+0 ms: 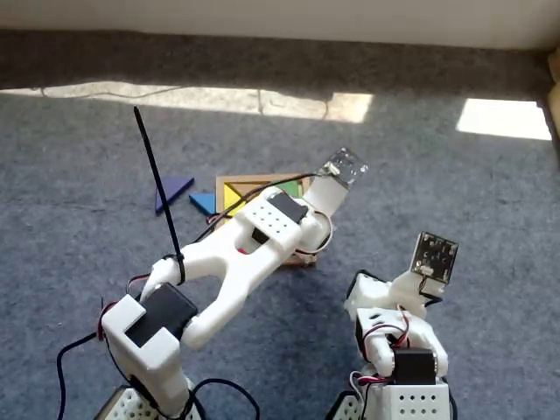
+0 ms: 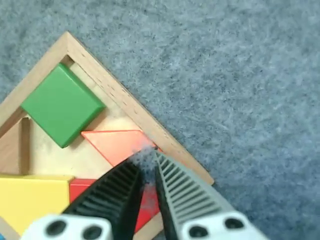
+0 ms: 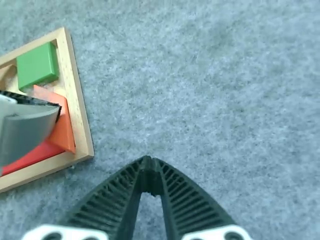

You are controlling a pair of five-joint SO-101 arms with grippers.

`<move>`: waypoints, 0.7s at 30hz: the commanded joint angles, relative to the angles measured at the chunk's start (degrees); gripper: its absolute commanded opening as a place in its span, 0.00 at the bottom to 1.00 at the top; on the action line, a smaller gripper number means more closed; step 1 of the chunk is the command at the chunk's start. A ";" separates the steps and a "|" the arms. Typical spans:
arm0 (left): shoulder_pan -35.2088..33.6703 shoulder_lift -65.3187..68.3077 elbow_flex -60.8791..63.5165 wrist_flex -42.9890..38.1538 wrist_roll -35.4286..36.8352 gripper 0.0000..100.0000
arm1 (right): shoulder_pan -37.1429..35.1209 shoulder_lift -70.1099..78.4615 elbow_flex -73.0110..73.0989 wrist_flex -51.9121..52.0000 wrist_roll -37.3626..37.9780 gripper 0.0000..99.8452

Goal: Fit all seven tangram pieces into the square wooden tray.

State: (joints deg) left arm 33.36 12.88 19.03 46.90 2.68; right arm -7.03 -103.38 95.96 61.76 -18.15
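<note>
Lying outside one tray (image 1: pixel 236 180), a purple and a blue piece (image 1: pixel 172 192)

Grey carpet (image 3: pixel 225 75) carries a wooden tray (image 2: pixel 125 97) beneath the left gripper (image 2: pixel 147 159) jaws, with a purple triangle (image 1: pixel 172 192) and a blue piece (image 1: pixel 203 203) lying well aside from them

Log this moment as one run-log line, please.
left gripper: shut, tips at orange parallelogram in tray | right gripper: shut, over carpet | in tray: green square, yellow piece | outside: purple triangle, blue piece
</note>
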 commanded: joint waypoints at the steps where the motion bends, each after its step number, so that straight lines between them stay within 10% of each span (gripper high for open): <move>1: -1.80 -1.89 -2.95 0.79 0.09 0.00 | 0.57 -0.13 7.08 0.04 0.09 0.01; 7: -8.31 -10.24 -4.97 0.79 5.45 0.04 | 0.57 -0.13 7.08 0.04 0.09 0.01; 13: -13.23 -7.96 -5.67 0.62 11.87 0.28 | 0.57 -0.13 7.08 0.04 0.09 0.01; 21: -13.41 6.20 -17.19 1.49 11.96 0.26 | 0.57 -0.13 7.08 0.04 0.09 0.01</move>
State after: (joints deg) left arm 21.14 14.37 9.89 47.60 13.85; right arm -7.03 -103.38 95.96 61.76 -18.15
